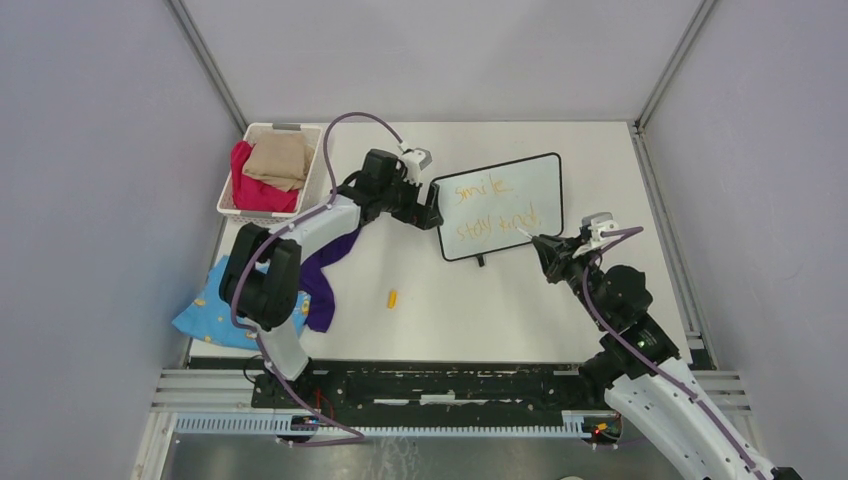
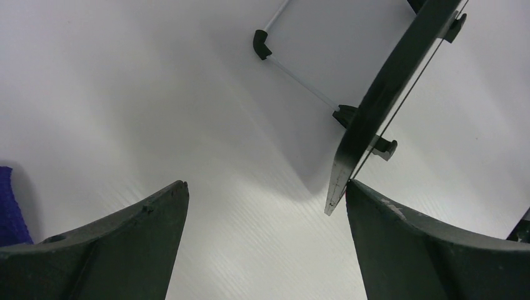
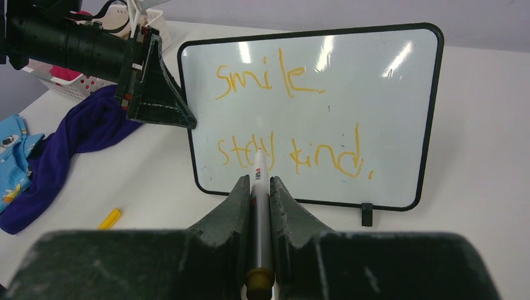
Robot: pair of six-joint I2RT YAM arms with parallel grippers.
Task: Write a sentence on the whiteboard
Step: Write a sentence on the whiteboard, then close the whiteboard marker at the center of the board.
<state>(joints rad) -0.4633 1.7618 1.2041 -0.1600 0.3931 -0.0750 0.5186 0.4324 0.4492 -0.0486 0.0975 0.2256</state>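
The whiteboard stands on its feet at mid-table, black-framed; it also shows in the right wrist view. The sentence is in orange: "smile" above "stay kind". My right gripper is shut on a white marker, whose tip points at the board's lower line. In the top view the right gripper is at the board's lower right. My left gripper is open at the board's left edge, which lies against its right finger.
A yellow marker cap lies on the table in front of the board. A purple cloth and a blue patterned cloth lie at the left. A white basket with red and tan cloths stands at the back left.
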